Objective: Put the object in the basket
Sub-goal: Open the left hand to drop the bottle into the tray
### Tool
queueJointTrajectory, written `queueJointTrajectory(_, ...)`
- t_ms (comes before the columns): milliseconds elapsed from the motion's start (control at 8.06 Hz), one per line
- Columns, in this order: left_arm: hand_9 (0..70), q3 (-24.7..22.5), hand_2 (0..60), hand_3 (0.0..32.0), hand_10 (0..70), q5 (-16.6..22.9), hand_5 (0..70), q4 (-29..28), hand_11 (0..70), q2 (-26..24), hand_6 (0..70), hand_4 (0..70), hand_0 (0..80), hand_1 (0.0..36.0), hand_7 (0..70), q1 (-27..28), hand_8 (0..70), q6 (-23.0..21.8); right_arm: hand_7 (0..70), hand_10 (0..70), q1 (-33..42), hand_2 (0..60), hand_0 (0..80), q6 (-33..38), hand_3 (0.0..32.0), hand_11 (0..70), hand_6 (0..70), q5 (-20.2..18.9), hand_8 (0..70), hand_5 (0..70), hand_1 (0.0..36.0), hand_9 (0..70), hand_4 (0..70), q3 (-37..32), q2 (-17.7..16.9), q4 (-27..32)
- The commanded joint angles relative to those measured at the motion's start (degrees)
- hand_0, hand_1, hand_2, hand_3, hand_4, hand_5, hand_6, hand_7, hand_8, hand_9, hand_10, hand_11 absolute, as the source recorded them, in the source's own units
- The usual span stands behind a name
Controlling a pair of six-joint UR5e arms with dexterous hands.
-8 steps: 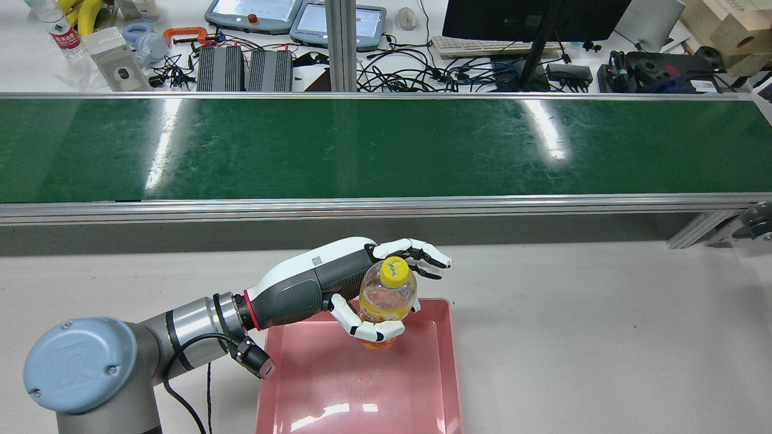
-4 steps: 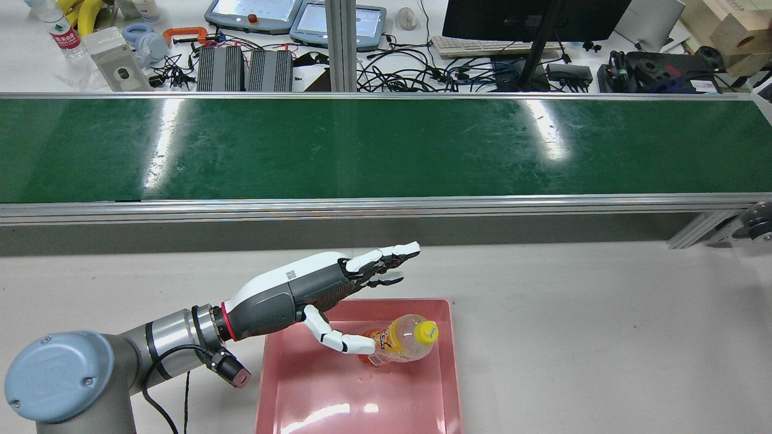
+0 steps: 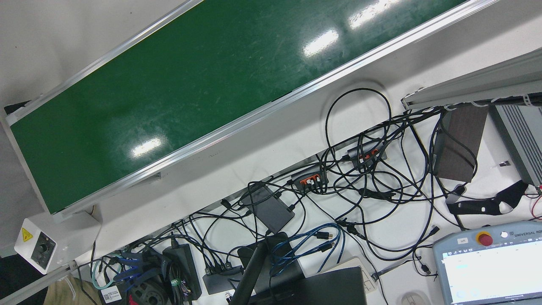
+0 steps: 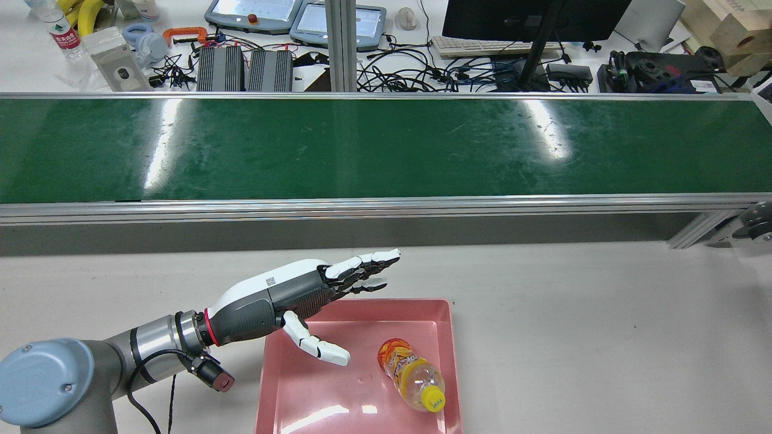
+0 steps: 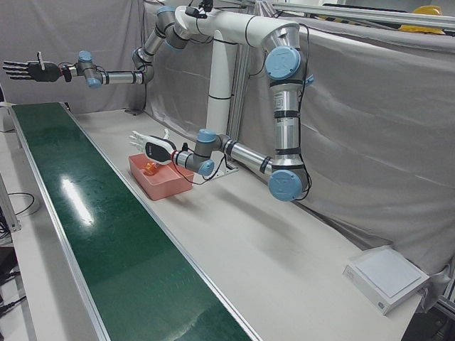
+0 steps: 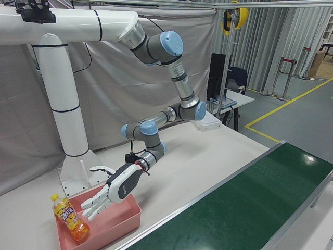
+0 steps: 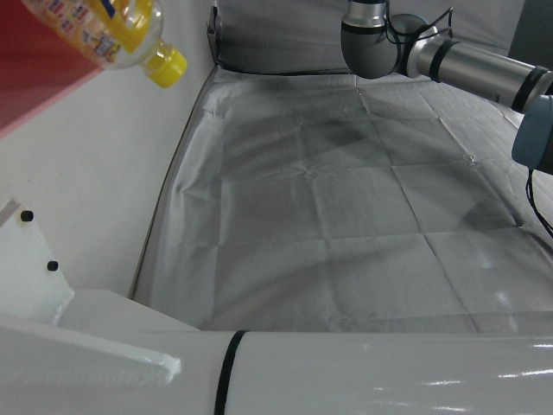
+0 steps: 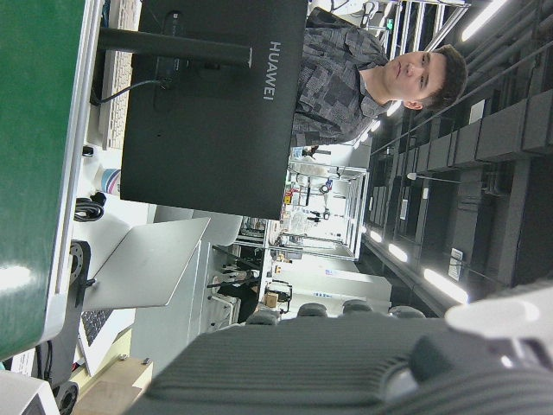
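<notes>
While holding nothing, fingers [image 4: 362,262] splayed flat and thumb angled down toward the floor of the pink tray [image 4: 410,301], hangs above the tray's far left corner: left hand [image 4: 283,295], empty and relaxed, touching neither rim nor cargo. Points forward toward the green conveyor belt [image 4: 386,144], forearm slanting back to the arm's base at the lower left of the rear view.

Lies on its side inside the tray, near the right wall, apart from the thumb: orange drink bottle [image 4: 410,371], yellow cap [image 4: 433,399] aimed at the near right corner. Appears in the right-front view as well, close by the open palm.

Waits high and well away at the far end of the belt, fingers fanned around nothing: right hand [image 5: 27,69].

Looks, judging from the layout, like the close of the placing step, with the object already in the container. Calls next for lifting the left hand clear, up and back over the table [image 4: 603,331], without clipping the rim or nudging the bottle, which seems round enough to roll.
</notes>
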Motion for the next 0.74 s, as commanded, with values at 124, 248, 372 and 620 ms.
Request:
queueJointTrajectory(124, 1.9, -0.3, 25.6, 0.0, 7.3, -0.1, 14.6, 1.9, 12.7, -0.2, 3.0, 0.1, 48.0, 19.3, 3.3, -3.4, 0.5, -3.7, 0.0, 0.0, 0.0, 0.0, 0.0, 0.0, 0.0, 0.0, 0.0, 0.0, 0.0, 0.0, 0.0, 0.0, 0.0, 0.0, 0.0, 0.0)
queueJointTrajectory(248, 2.2, -0.5, 25.7, 0.0, 7.1, -0.1, 15.3, 1.9, 12.3, -0.1, 3.1, 0.3, 48.0, 19.3, 3.4, -5.3, 0.7, -5.3, 0.0, 0.0, 0.0, 0.0, 0.0, 0.0, 0.0, 0.0, 0.0, 0.0, 0.0, 0.0, 0.0, 0.0, 0.0, 0.0, 0.0, 0.0)
queueJointTrajectory(372, 2.6, -0.5, 25.4, 0.0, 6.9, -0.1, 15.9, 1.9, 12.1, -0.1, 3.1, 0.9, 48.2, 19.3, 3.5, -7.4, 1.0, -6.8, 0.0, 0.0, 0.0, 0.0, 0.0, 0.1, 0.0, 0.0, 0.0, 0.0, 0.0, 0.0, 0.0, 0.0, 0.0, 0.0, 0.0, 0.0)
queueJointTrajectory(620, 6.0, -0.6, 29.5, 0.0, 7.5, -0.1, 19.5, 2.0, 12.8, -0.1, 3.4, 1.9, 47.9, 19.9, 4.0, -14.0, 3.3, -9.8, 0.0, 0.0, 0.1, 0.0, 0.0, 0.0, 0.0, 0.0, 0.0, 0.0, 0.0, 0.0, 0.0, 0.0, 0.0, 0.0, 0.0, 0.0)
